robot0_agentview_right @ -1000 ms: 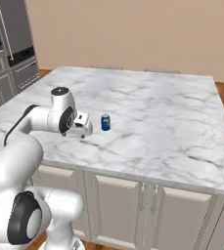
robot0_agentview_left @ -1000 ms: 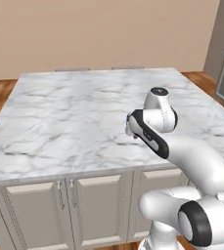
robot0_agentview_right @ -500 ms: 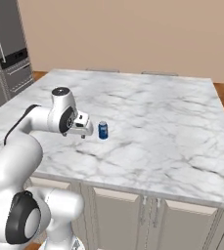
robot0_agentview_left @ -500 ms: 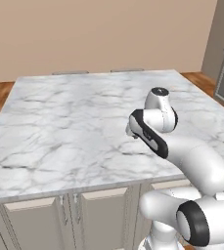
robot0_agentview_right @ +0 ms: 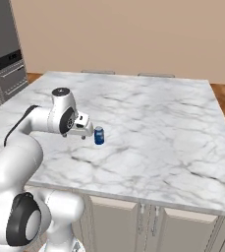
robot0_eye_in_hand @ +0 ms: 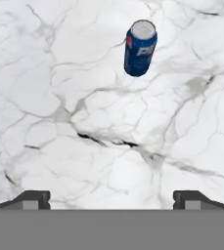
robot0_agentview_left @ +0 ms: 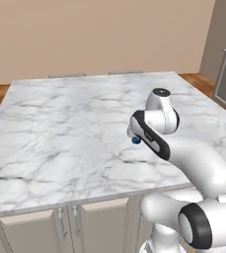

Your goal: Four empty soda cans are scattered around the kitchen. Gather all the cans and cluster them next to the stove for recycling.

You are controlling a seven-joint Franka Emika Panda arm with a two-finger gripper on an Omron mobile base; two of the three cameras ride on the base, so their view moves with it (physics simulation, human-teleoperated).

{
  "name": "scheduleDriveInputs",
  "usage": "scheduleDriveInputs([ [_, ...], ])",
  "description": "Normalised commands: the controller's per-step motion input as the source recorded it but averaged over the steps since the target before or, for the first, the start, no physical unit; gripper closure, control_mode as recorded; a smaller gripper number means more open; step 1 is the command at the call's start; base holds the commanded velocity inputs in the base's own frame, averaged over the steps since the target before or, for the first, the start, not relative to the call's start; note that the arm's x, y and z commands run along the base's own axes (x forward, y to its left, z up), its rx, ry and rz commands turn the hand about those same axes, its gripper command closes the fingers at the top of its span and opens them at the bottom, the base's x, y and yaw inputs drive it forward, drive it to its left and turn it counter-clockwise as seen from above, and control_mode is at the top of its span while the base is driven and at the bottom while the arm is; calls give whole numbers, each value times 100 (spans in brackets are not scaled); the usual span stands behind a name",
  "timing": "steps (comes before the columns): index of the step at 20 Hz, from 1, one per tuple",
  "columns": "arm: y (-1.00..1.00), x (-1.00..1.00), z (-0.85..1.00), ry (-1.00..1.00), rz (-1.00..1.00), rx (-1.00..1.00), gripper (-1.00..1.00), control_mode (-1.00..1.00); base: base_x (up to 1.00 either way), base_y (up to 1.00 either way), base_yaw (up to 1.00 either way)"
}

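The blue soda can [robot0_eye_in_hand: 140, 47] stands upright on the marble island counter [robot0_agentview_right: 173, 123], just ahead of the gripper [robot0_eye_in_hand: 111, 197] (jaws fully spread, holding nothing), slightly right of centre.

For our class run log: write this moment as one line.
stage: approaching can | gripper: open, empty | blue soda can: upright on marble counter, ahead of the fingertips, untouched

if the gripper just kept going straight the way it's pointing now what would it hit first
Most likely the bare marble counter. In the hand view the open gripper looks down onto it, while the blue soda can stands upright ahead of that line, toward the top of the view. Depth is hard to judge.
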Motion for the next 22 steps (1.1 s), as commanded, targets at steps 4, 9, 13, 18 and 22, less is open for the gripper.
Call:
scheduleDriveInputs([
  [4,0,0,0,0,0,0,-100,100,40,0,-7],
  [9,0,0,0,0,0,0,-100,100,37,0,-7],
  [13,0,0,0,0,0,0,-100,100,32,0,-6],
  [18,0,0,0,0,0,0,-100,100,18,0,-4],
  [22,0,15,19,1,-3,1,-100,-100,0,0,0],
])
